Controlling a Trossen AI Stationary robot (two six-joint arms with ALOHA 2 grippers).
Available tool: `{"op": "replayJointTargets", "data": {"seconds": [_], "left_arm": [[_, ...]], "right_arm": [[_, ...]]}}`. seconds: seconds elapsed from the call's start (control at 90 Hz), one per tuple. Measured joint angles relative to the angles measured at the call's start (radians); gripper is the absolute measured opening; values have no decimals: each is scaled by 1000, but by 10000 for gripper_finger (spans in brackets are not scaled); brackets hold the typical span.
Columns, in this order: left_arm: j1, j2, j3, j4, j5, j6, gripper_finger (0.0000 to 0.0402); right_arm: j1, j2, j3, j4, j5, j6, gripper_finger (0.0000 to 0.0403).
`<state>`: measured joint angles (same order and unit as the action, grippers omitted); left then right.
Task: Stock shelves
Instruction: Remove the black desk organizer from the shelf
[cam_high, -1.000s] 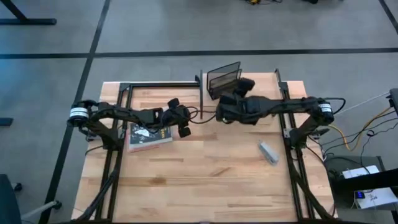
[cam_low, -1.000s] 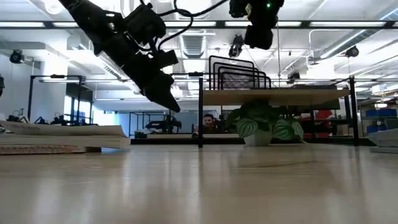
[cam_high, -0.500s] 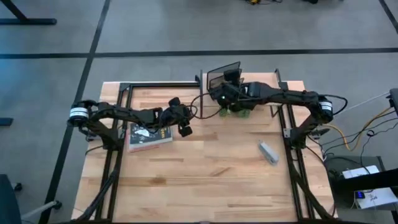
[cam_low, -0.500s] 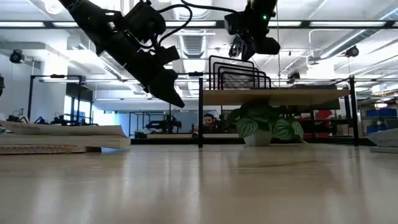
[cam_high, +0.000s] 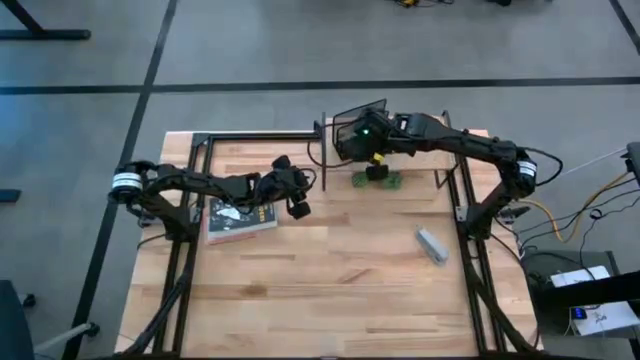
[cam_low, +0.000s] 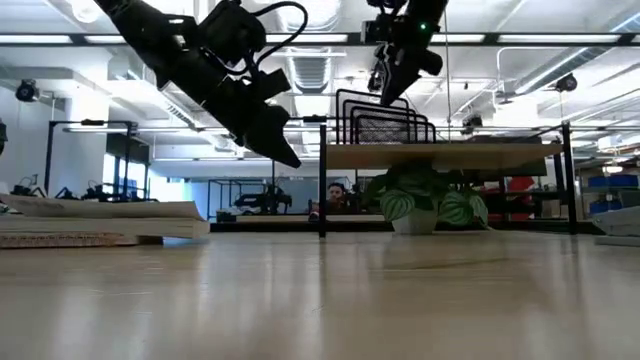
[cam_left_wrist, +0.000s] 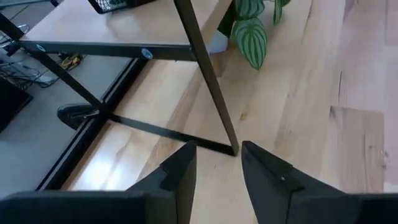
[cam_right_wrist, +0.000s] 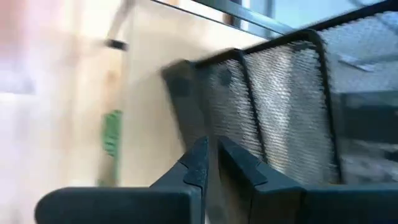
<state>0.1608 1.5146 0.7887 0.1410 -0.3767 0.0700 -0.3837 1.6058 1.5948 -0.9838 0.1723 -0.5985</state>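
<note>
The shelf (cam_low: 450, 156), a light wood board on thin black legs, stands at the table's far middle. A black mesh rack (cam_high: 360, 125) sits on its top, and a small potted plant (cam_low: 430, 198) stands under the board. My right gripper (cam_high: 350, 143) hangs over the shelf's left end, just in front of the rack (cam_right_wrist: 280, 106), its fingers shut with nothing between them. No touch with the rack shows. My left gripper (cam_high: 297, 203) hovers open above the table, to the right of a book (cam_high: 240, 218) and facing the shelf's left leg (cam_left_wrist: 208, 87).
The book lies flat on the table's left part, beside the left arm. A small grey object (cam_high: 432, 245) lies on the table's right part. Black frame rails (cam_high: 250, 135) run along the far left and both sides. Bare tabletop (cam_high: 330, 290) spreads across the near half.
My right gripper has swung from above the plant toward the table's far edge and left, ending at the mesh rack on the shelf. The plant now shows uncovered under the shelf's board. My left gripper has drifted slightly toward the shelf.
</note>
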Motion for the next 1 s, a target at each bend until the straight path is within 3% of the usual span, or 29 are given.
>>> {"op": "replayJointTargets", "data": {"seconds": [0.556, 0.911, 1.0], "left_arm": [[0, 0, 0, 2, 0, 0, 110], [0, 0, 0, 2, 1, 0, 101], [0, 0, 0, 2, 1, 0, 100]], "right_arm": [[-26, 49, 1, 1, 28, 12, 115], [-34, 73, 0, 2, 28, 28, 90], [-36, 65, 0, 2, -16, 57, 79]]}}
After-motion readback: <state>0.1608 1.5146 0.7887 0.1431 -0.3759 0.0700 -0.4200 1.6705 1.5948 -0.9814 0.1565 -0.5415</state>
